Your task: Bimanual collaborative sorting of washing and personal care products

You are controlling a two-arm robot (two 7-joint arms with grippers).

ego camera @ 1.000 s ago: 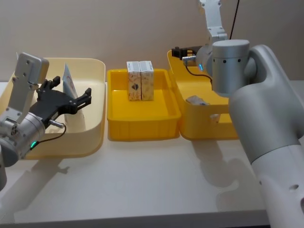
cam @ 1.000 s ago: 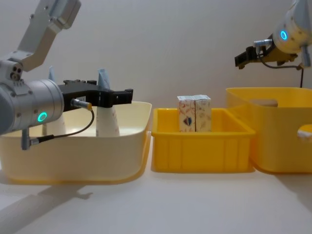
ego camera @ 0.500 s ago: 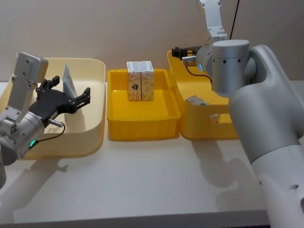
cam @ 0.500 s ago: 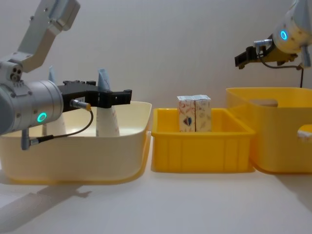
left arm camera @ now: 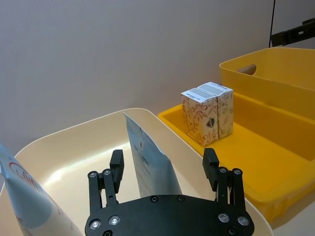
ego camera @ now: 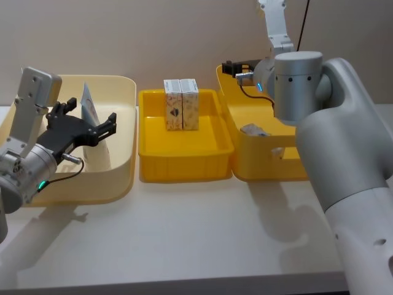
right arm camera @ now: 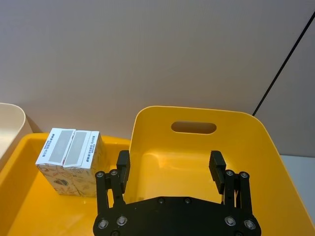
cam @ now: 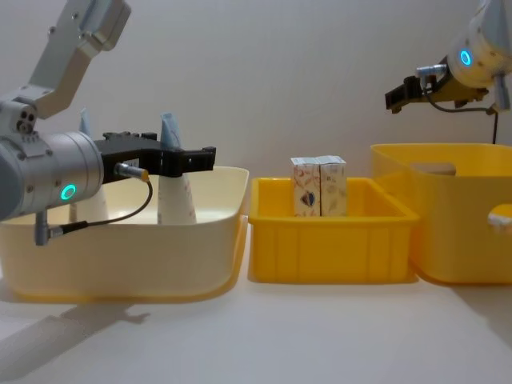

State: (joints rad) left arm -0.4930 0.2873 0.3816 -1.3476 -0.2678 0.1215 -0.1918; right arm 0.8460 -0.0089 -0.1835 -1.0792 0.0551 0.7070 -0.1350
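Left pincer (ego camera: 91,112) is wide open and empty over the cream tub (ego camera: 116,178) near the tabletop's left edge. An upright tube (left arm camera: 147,162) stands between its fingers, apparently untouched. Closing should grasp it. A second tube (left arm camera: 24,196) stands close by. The right pincer (right arm camera: 169,160), open and empty, hangs above the bin (right arm camera: 197,113). Cartons (ego camera: 181,104) stand in the middle tray (ego camera: 184,166).
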